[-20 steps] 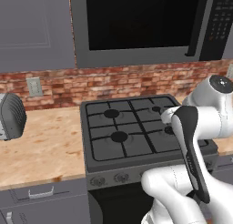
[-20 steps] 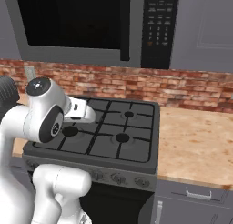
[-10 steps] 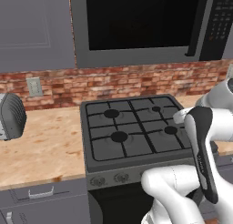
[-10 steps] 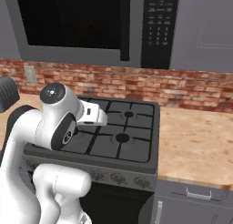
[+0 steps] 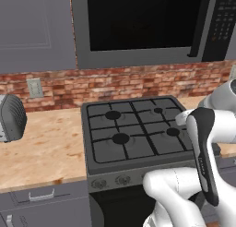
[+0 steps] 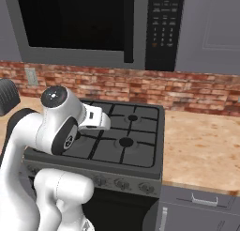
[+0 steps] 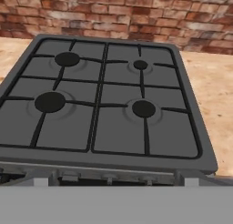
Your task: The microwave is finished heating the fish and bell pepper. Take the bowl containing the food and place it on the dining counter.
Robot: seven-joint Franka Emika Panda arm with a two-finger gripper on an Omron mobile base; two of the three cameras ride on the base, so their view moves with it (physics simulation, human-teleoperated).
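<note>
The microwave hangs above the stove, its black glass door shut and its bar handle beside the keypad. The dark glass hides whatever is inside, so the bowl, the fish and the bell pepper are hidden. The dining counter is out of view. My hand hovers low over the front of the stove, well below the microwave. It points down and forward at the burners. Nothing is in the gripper, and its jaws stand open.
A grey gas stove with several black burners lies under the hand. Wood-look countertop runs on both sides of it. A rounded grey appliance stands on the counter at the left. A brick wall backs the counter.
The arm has swung a little to the right over the stove and its elbow has dropped lower. The scene behind it has stayed put.
</note>
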